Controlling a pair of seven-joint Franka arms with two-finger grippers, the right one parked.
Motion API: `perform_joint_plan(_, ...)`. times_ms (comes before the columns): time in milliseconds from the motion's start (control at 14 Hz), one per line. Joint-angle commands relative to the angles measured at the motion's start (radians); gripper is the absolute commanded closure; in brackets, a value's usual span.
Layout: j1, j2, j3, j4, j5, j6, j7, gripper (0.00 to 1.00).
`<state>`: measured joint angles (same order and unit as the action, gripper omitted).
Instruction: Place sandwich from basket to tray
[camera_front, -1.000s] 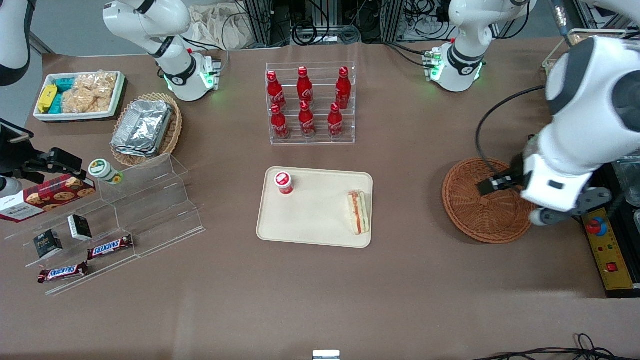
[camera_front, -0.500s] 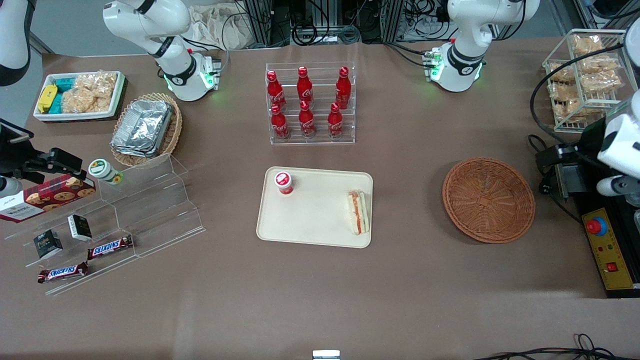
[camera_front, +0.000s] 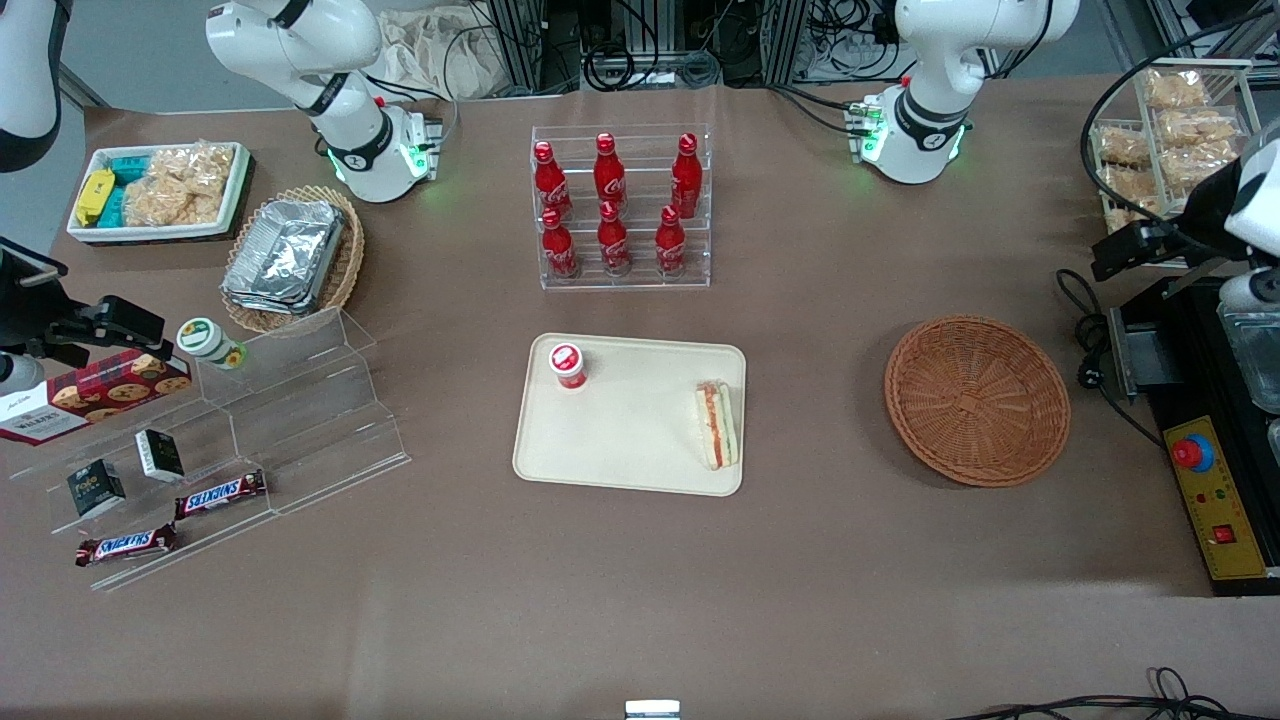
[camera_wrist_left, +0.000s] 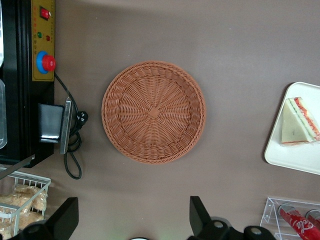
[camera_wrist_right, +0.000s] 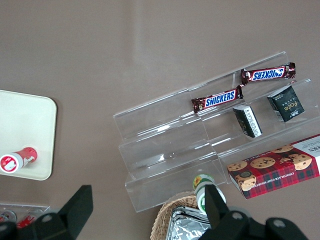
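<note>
Above the desk's working-arm end, the gripper hangs spread wide and empty, clear of the bare basket. Well apart, the sandwich lies on the tray, near 1 red-capped bottle.

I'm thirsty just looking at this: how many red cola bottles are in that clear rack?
6, all upright in the clear rack: three on the upper step, three on the lower step nearer the camera. None seem hidden. The end effector hangs open over the table beside the basket.
</note>
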<state>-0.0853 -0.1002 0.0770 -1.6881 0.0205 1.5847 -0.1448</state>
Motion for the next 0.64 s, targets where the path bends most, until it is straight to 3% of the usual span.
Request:
perform_joint_plan(0, 0.016, -0.134, -0.002, -0.171, -0.010, 0.079, 0.024, 0.00)
perform_joint_plan(571, 0.019, -0.142, -0.019, -0.171, 0.003, 0.081, 0.008, 0.00)
